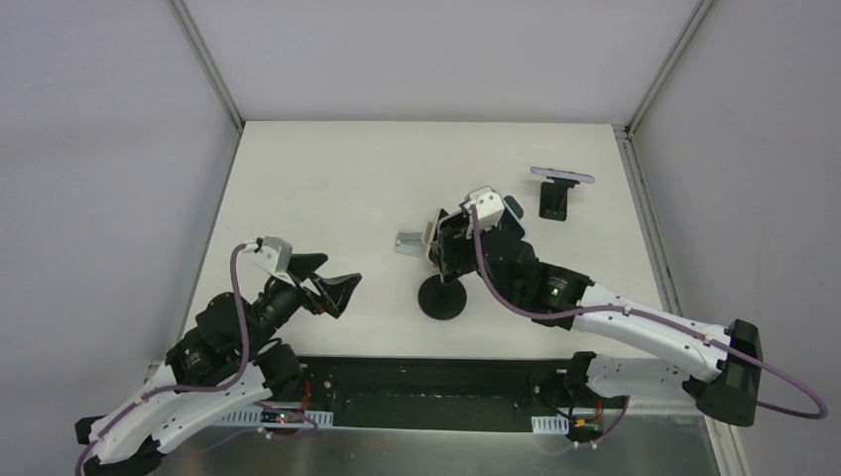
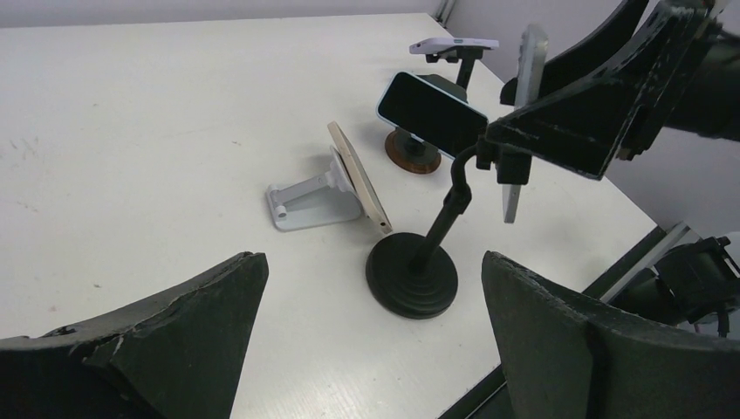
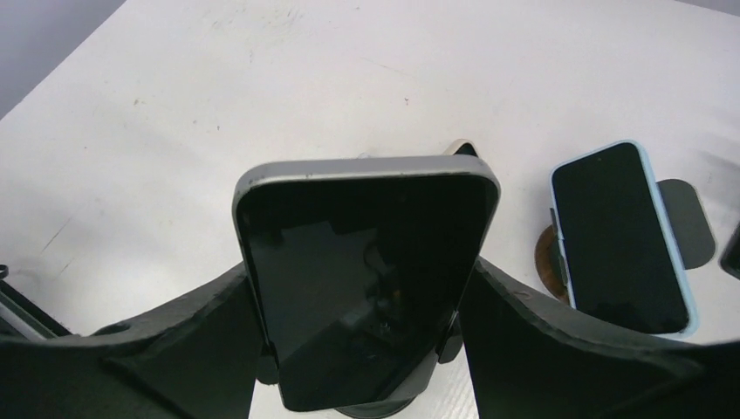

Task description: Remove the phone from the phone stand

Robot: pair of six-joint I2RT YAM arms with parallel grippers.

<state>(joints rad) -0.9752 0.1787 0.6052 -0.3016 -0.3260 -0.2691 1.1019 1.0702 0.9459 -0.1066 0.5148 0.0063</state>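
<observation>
Fingers of the left gripper (image 1: 327, 280) spread wide and empty, left of the stand (image 1: 443, 297); right gripper (image 3: 362, 266) clamped on the phone (image 3: 362, 297) seated atop that stand.
Phone judged rigid, light, smooth-sided, with a breakable glass face; best taken across its long edges above the stand, where the right fingers (image 3: 201, 340) press both sides.

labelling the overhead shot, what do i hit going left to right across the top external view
left gripper → silver stand → right gripper → black stand with a phone laid on top. The round-base stand overlaps the right gripper, so it is left out.
</observation>
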